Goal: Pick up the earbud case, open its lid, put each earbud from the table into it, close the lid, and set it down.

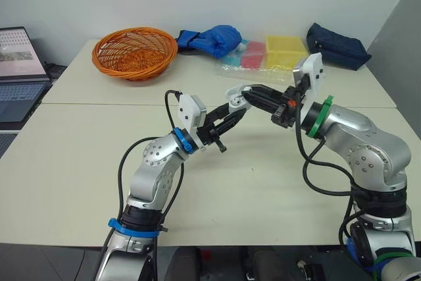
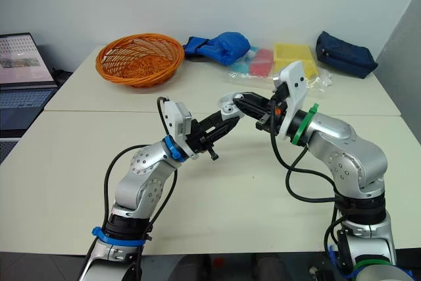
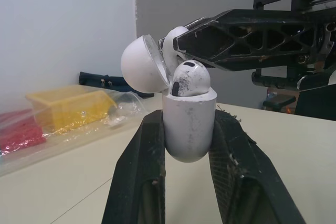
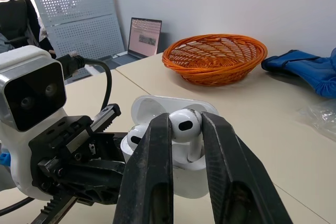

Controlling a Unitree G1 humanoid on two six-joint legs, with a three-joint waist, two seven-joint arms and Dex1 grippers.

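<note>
My left gripper (image 1: 235, 111) is shut on the body of the white earbud case (image 3: 189, 129) and holds it above the middle of the table. The case's lid (image 3: 140, 64) is swung open. One white earbud (image 4: 137, 136) sits in a slot of the case. My right gripper (image 1: 250, 95) comes in from the right and is shut on a second white earbud (image 4: 184, 124). That earbud is at the case's open mouth, with its stem pointing down into the other slot. The two grippers' tips nearly touch.
At the back of the table stand an orange wicker basket (image 1: 135, 52), a blue cloth bundle (image 1: 214, 39), yellow and red boxes in a clear bag (image 1: 284, 51) and a navy pouch (image 1: 337, 45). A laptop (image 1: 20, 74) stands off the table's left side.
</note>
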